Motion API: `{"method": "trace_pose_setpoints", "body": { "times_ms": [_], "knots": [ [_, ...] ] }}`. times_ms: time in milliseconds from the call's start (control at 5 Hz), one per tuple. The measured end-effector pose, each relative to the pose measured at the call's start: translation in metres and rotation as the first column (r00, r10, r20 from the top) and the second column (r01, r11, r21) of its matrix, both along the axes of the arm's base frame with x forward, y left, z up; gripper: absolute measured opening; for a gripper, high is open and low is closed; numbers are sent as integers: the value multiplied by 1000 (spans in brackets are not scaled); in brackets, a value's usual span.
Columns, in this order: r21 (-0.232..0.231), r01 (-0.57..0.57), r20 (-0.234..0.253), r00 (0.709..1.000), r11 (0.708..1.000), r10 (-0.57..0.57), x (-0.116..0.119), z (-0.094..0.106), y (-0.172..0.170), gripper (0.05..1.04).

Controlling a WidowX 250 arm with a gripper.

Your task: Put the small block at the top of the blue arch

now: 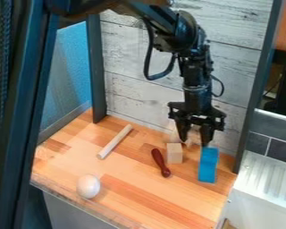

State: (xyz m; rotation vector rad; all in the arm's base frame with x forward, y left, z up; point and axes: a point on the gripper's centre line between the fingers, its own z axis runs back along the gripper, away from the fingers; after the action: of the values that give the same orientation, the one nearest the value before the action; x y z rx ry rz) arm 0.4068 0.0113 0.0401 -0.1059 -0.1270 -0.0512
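The black gripper [194, 141] hangs down at the back right of the wooden work surface, its two fingers spread apart and open. Just in front of its left finger and a little to the left stands the small pale wooden block [174, 153]. The blue arch [208, 165] is to the right of the block, with a gap between them, and its far end lies close by the gripper's right finger. Light wooden shapes behind the fingers are partly hidden by the gripper.
A dark red handle-like piece [161, 163] lies left of the block. Farther left is a pale wooden rod [115, 142], and a white egg-shaped object [88, 186] rests near the front edge. Grey plank wall [139, 85] stands behind; a dark post [257, 89] borders the right side.
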Motion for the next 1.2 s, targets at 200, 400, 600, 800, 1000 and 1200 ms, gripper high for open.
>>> {"method": "trace_pose_setpoints", "body": {
  "times_ms": [200,400,600,800,1000,1200],
  "knots": [
    [8,-4,13,1000,1000,4,4,4,-3,600],
    [24,14,21,1000,1000,-15,7,-1,-9,600],
    [34,11,27,1000,999,-12,9,-4,-9,600],
    [47,20,3,1000,999,-20,5,-18,-11,600],
    [58,32,10,999,998,-33,4,-21,-15,600],
    [62,32,11,999,998,-33,3,-24,-15,600]
  ]
}}
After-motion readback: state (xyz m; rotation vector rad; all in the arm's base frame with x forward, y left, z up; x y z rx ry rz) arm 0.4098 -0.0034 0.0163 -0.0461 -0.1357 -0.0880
